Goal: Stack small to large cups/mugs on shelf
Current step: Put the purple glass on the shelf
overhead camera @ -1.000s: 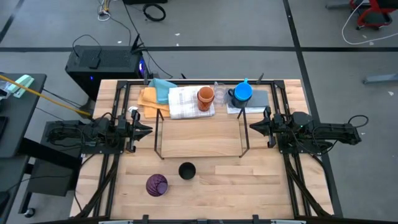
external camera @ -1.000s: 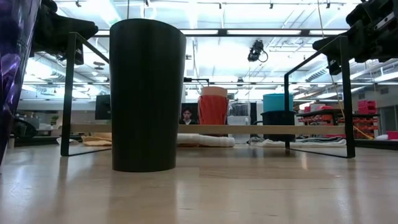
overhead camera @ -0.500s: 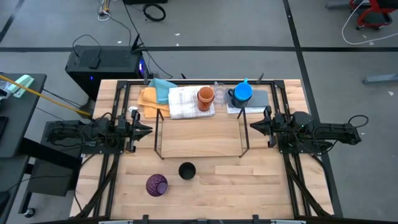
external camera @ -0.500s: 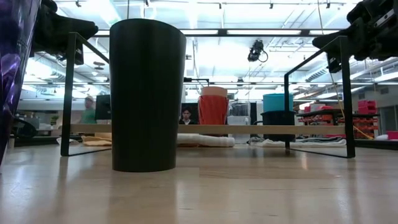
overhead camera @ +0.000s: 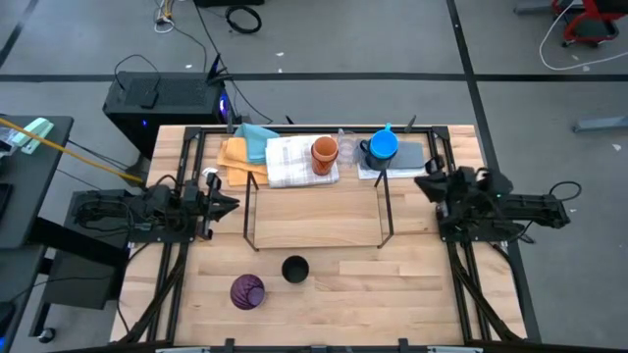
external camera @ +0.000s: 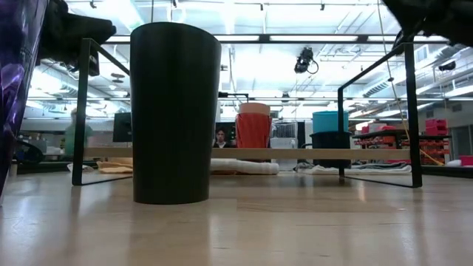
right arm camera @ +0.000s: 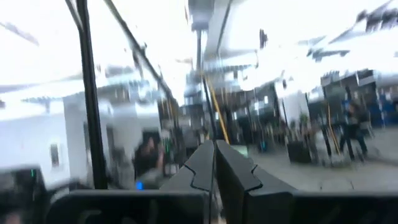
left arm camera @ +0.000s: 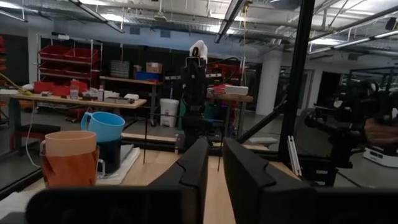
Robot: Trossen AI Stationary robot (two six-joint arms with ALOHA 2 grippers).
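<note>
Cups sit in 2 groups seen from above: a purple cup (overhead camera: pixel 247 291) and a black cup (overhead camera: pixel 294 269) at the near edge, an orange cup (overhead camera: pixel 325 153) and a bright blue cup (overhead camera: pixel 383 146) on cloths (overhead camera: pixel 280 159) behind the black wire shelf (overhead camera: pixel 316 211). The left gripper (overhead camera: pixel 230 204) hangs beside the shelf's left end, the right gripper (overhead camera: pixel 424 183) by its right end; neither touches a cup.

At table height, the black cup (external camera: pixel 175 112) stands upright before the shelf (external camera: pixel 409 111).

From the left wrist, the fingers (left arm camera: pixel 196 171) stand a narrow slit apart, empty; the orange cup (left arm camera: pixel 69 158) and blue cup (left arm camera: pixel 104 126) are beyond.

From the right wrist, the fingers (right arm camera: pixel 202 165) are pressed together, holding nothing.
</note>
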